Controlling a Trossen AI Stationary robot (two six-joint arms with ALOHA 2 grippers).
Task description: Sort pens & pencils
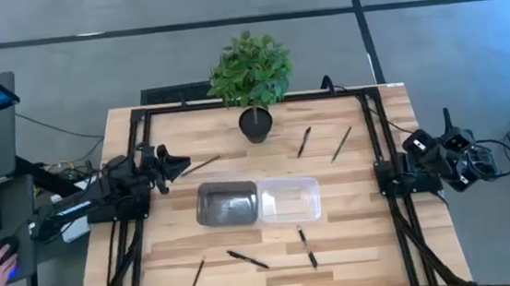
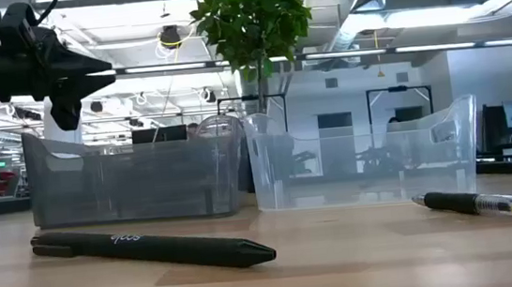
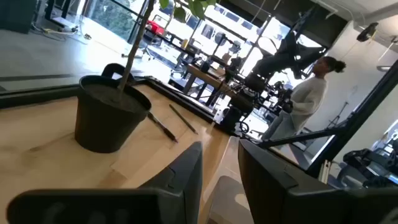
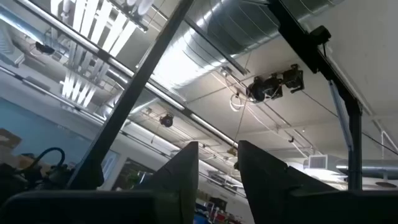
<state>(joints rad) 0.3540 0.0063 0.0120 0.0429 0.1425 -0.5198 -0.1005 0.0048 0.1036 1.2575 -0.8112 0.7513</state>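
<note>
My left fingers [image 1: 183, 162] hover slightly apart, empty, beside one pencil [image 1: 203, 164]; my right fingers [image 1: 414, 140] (parked, likewise parted) wait. Pens [image 1: 248, 259] and pencils lie scattered around both bins [image 1: 258, 203] on the surface [image 1: 356, 236].

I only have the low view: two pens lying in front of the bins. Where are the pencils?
Observer: Three, none binned: one pencil front left, one by the left gripper, one behind the clear bin.
Operator: Any third pen?
Observer: Yes, a pen beside that far pencil, right of the plant pot.
Operator: And the right arm?
Observer: The right gripper waits at the table's right edge, open, empty, aimed at the ceiling.
</note>
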